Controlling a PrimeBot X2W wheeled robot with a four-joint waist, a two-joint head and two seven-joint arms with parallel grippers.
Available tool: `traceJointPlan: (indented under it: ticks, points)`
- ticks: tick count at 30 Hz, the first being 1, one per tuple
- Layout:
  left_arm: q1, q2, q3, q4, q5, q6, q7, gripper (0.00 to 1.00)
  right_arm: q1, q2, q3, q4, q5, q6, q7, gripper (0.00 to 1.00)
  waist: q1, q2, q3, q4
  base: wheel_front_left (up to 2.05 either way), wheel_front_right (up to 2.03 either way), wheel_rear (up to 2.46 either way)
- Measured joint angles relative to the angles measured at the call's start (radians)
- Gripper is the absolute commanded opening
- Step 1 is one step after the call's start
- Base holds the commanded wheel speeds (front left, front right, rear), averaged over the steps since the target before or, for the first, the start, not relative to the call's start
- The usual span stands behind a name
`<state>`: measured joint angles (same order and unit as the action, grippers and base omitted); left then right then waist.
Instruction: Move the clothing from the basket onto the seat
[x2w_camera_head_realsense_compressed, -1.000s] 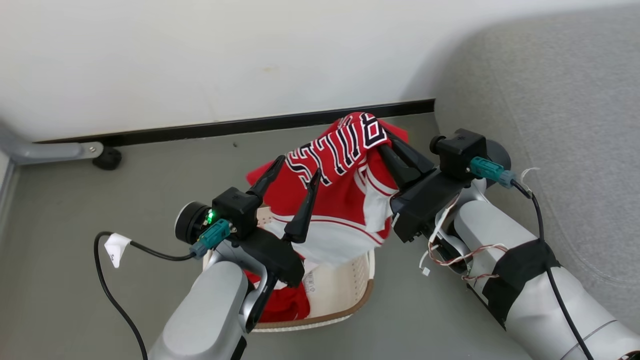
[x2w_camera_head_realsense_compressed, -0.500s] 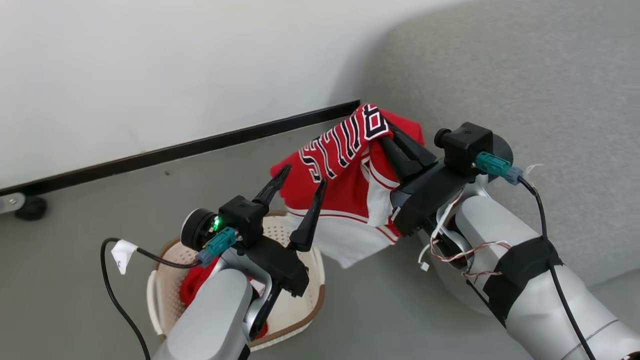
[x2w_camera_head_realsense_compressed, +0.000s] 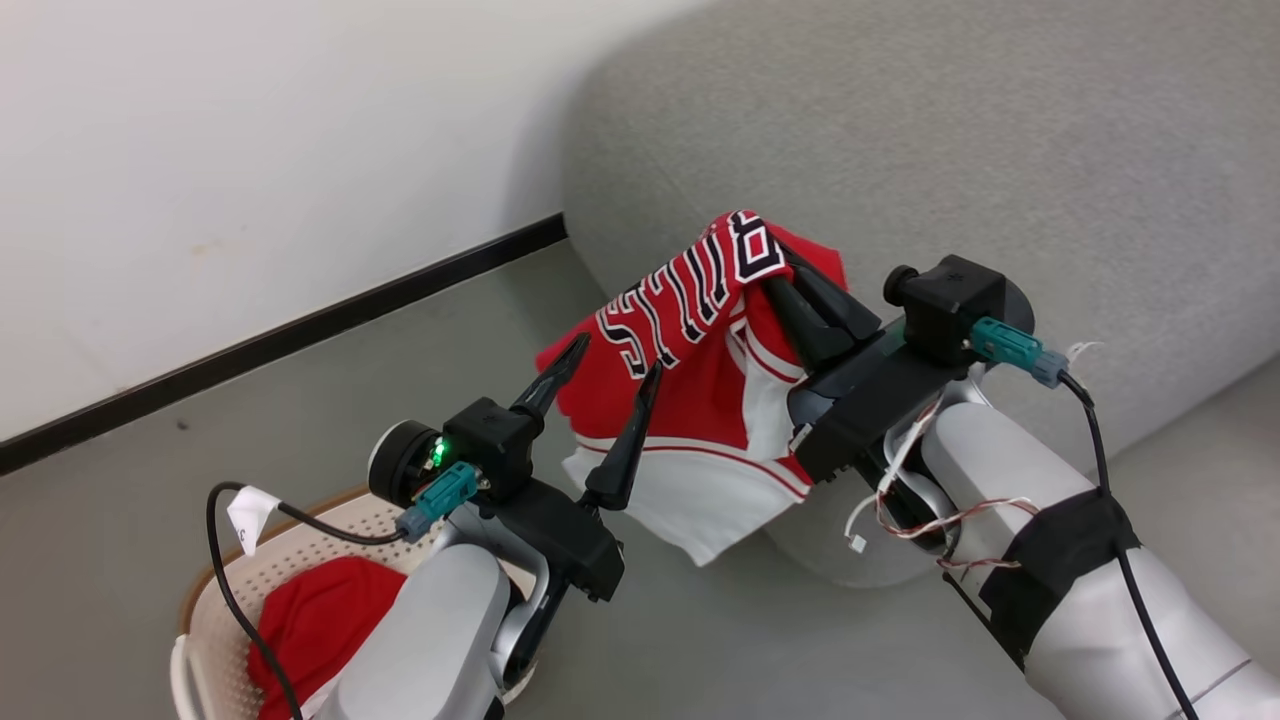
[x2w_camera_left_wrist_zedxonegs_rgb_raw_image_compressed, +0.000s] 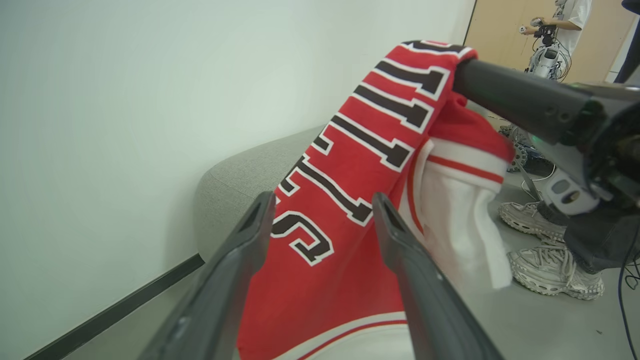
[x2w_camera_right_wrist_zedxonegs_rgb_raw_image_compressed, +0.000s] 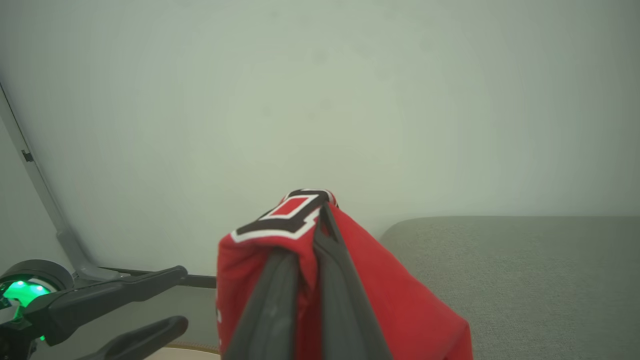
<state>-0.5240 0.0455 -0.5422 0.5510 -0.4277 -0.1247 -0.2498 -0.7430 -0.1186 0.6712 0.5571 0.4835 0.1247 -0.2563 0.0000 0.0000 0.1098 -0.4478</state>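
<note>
My right gripper (x2w_camera_head_realsense_compressed: 770, 272) is shut on the clothing, a red jersey (x2w_camera_head_realsense_compressed: 700, 420) with black white-outlined letters. The jersey hangs in the air in front of the rounded end of the light-grey seat (x2w_camera_head_realsense_compressed: 900, 150). To the jersey's left, my left gripper (x2w_camera_head_realsense_compressed: 618, 358) stands open, its fingers apart from the cloth. The cream perforated basket (x2w_camera_head_realsense_compressed: 205, 610) sits at the lower left with a second red garment (x2w_camera_head_realsense_compressed: 320, 620) inside. In the left wrist view the jersey (x2w_camera_left_wrist_zedxonegs_rgb_raw_image_compressed: 380, 130) hangs beyond my open left gripper (x2w_camera_left_wrist_zedxonegs_rgb_raw_image_compressed: 322, 200). The right wrist view has my right gripper (x2w_camera_right_wrist_zedxonegs_rgb_raw_image_compressed: 320, 220) pinching the jersey (x2w_camera_right_wrist_zedxonegs_rgb_raw_image_compressed: 400, 310).
A white wall with a black baseboard (x2w_camera_head_realsense_compressed: 300, 335) runs behind the grey floor (x2w_camera_head_realsense_compressed: 300, 420). In the left wrist view a person's feet in pale sneakers (x2w_camera_left_wrist_zedxonegs_rgb_raw_image_compressed: 545, 240) stand on the floor to the right. A grey metal leg (x2w_camera_right_wrist_zedxonegs_rgb_raw_image_compressed: 45, 200) leans by the wall.
The camera has swung right: the basket slid to the view's lower left and the seat takes up more of it. The jersey, still held, now hangs by the seat instead of over the basket.
</note>
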Motion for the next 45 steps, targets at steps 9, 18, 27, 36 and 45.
traceJointPlan:
  ticks: [9, 18, 27, 36, 45]
  points:
    - [-0.007, -0.001, -0.043, -0.003, 0.008, 0.0, 0.0, 1.0, 0.032, -0.064, -0.063, -0.067, -0.028, -0.002, 0.0, 0.0, 0.0, 0.0, 0.023, -0.087, 0.0, 0.0, 0.0]
    - [-0.012, 0.0, -0.07, 0.0, 0.008, 0.0, 0.0, 1.0, -0.045, -0.147, -0.158, -0.07, -0.053, -0.012, 0.0, 0.0, 0.0, 0.0, 0.073, -0.097, 0.0, 0.0, 0.0]
    - [-0.043, 0.001, -0.096, -0.003, 0.025, 0.0, 0.0, 1.0, -0.132, -0.253, -0.271, -0.068, -0.053, -0.02, 0.0, 0.0, 0.0001, 0.0, 0.146, -0.065, 0.0, 0.0, 0.0]
    - [-0.095, 0.002, -0.123, -0.005, 0.052, 0.0, 0.0, 1.0, -0.25, -0.313, -0.346, -0.055, -0.053, -0.02, 0.0, 0.0, 0.0001, 0.0, 0.24, -0.025, 0.0, 0.0, 0.0]
    - [-0.172, 0.004, -0.15, -0.005, 0.064, 0.0, 0.0, 1.0, -0.361, -0.385, -0.416, -0.018, -0.063, -0.033, 0.0, 0.0, 0.0002, 0.0001, 0.36, 0.029, 0.0, 0.0, 0.0]
